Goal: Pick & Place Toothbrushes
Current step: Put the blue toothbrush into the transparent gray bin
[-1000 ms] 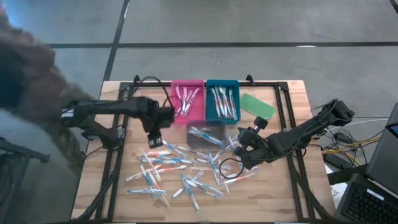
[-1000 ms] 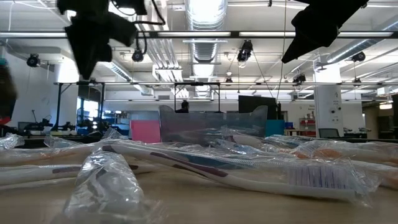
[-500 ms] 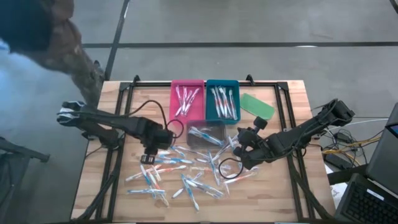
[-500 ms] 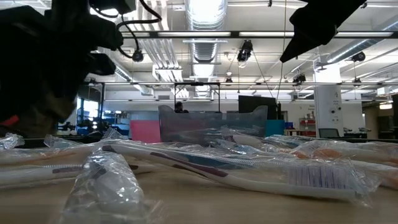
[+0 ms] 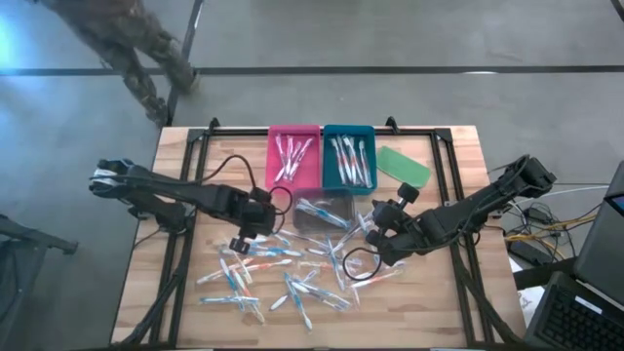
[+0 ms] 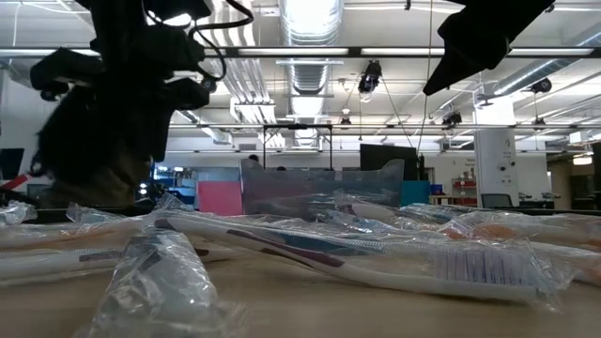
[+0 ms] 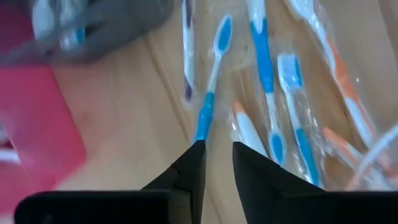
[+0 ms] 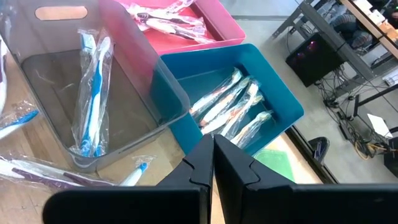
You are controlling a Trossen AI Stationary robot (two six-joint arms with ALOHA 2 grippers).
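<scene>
Several wrapped toothbrushes (image 5: 278, 268) with blue, orange or pink accents lie scattered flat on the wooden table; one fills the low view's front (image 6: 376, 263). More toothbrushes lie in the pink tray (image 5: 292, 156), the teal tray (image 5: 348, 158) and the clear grey tray (image 5: 322, 210). My left gripper (image 5: 242, 242) (image 7: 217, 146) is low over the heap's left part, narrowly open. Its fingertips stand beside the handle end of a blue toothbrush (image 7: 210, 87). My right gripper (image 5: 374, 236) (image 8: 213, 140) hovers shut next to the grey tray (image 8: 124, 93), holding nothing.
A flat green oblong piece (image 5: 403, 166) lies right of the teal tray. A black cable loop (image 5: 357, 263) hangs from my right gripper's wrist. Black frame rails (image 5: 450, 195) run along the table's sides. A person (image 5: 136, 39) stands beyond the far left corner.
My left gripper has moved from beside the pink tray toward the table's near edge and down onto the toothbrush heap. The person at the far left has stepped back from the table. My right arm has kept still.
</scene>
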